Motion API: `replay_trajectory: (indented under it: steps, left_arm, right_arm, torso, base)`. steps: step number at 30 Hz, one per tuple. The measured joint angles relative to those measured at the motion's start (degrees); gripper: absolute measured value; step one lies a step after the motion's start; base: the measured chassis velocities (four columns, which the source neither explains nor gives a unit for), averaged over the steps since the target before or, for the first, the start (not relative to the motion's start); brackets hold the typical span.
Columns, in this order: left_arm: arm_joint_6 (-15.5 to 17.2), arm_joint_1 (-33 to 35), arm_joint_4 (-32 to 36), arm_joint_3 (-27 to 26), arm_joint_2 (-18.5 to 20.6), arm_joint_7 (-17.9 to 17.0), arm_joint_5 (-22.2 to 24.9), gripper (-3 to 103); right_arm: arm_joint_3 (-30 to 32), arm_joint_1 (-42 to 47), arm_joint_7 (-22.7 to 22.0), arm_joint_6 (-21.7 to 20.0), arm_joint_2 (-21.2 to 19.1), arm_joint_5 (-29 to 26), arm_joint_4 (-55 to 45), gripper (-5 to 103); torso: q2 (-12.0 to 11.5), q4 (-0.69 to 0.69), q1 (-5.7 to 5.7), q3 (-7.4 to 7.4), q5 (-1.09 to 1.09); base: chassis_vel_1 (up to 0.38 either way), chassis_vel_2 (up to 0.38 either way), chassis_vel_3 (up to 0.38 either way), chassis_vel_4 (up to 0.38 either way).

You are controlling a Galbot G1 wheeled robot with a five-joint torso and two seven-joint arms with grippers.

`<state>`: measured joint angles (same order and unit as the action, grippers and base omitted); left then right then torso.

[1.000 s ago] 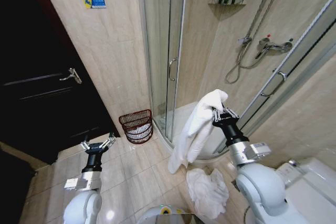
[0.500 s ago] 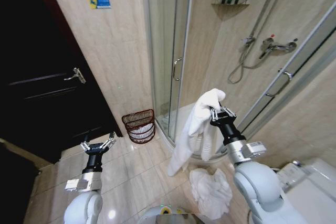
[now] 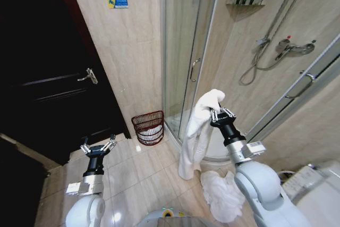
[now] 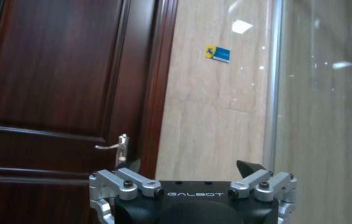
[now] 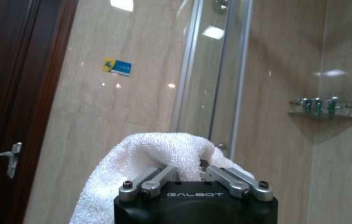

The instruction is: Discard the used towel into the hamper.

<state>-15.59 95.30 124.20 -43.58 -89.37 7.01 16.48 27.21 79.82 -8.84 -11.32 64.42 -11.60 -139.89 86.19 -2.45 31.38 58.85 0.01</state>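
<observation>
A dark wooden door (image 3: 58, 78) is filling the robot's left side, and the glass shower enclosure (image 3: 186, 51) is rising ahead and to the right over the tiled floor (image 3: 138, 179). The used towel (image 3: 197, 131) is hanging long and limp from the right pincer (image 3: 220, 115), which is clamping a bunched fold near its top, well above the floor; the lower end is dangling just off the tiles. It looks soft, light and floppy, so it will likely swing and drape, and a hold on a thick gathered fold seems the safest. A second crumpled towel (image 3: 223, 195) is lying on the floor beside the robot's right shoulder. The hamper (image 3: 149, 127) is standing against the wall between door and shower, with white cloth already inside, left of the hanging towel. The left pincer (image 3: 98, 147) is waiting well above the floor, its fingers spread and gripping nothing.
</observation>
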Motion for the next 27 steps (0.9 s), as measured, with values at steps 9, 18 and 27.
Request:
replay_trajectory:
  steps: [9, 18, 27]
  left_arm:
    - [0.7, 0.6, 0.7, 0.2, -1.4, 0.1, -1.0, 100]
    - [-1.4, -0.1, -0.2, 0.3, -2.0, -0.6, -2.8, 100]
    - [-0.9, -0.1, -0.5, 0.6, -2.2, -1.6, -2.7, 100]
  right_arm:
    - [-0.6, -0.9, -0.1, 0.4, -0.3, -0.8, 0.7, 9]
    - [0.1, -2.2, -0.9, -0.1, -0.8, -4.3, 1.2, 9]
    - [-0.7, -2.4, -0.2, 0.2, 0.1, -4.7, 2.1, 9]
  torso:
    - [0.0, 0.00, -0.01, 0.00, -0.01]
    - [0.0, -0.02, 0.00, 0.00, -0.02]
    - [0.0, 0.00, 0.00, 0.00, 0.01]
  base:
    - [0.127, 0.131, -0.113, -0.132]
    - [0.162, 0.157, -0.077, -0.077]
    - [0.036, 0.041, -0.019, -0.024]
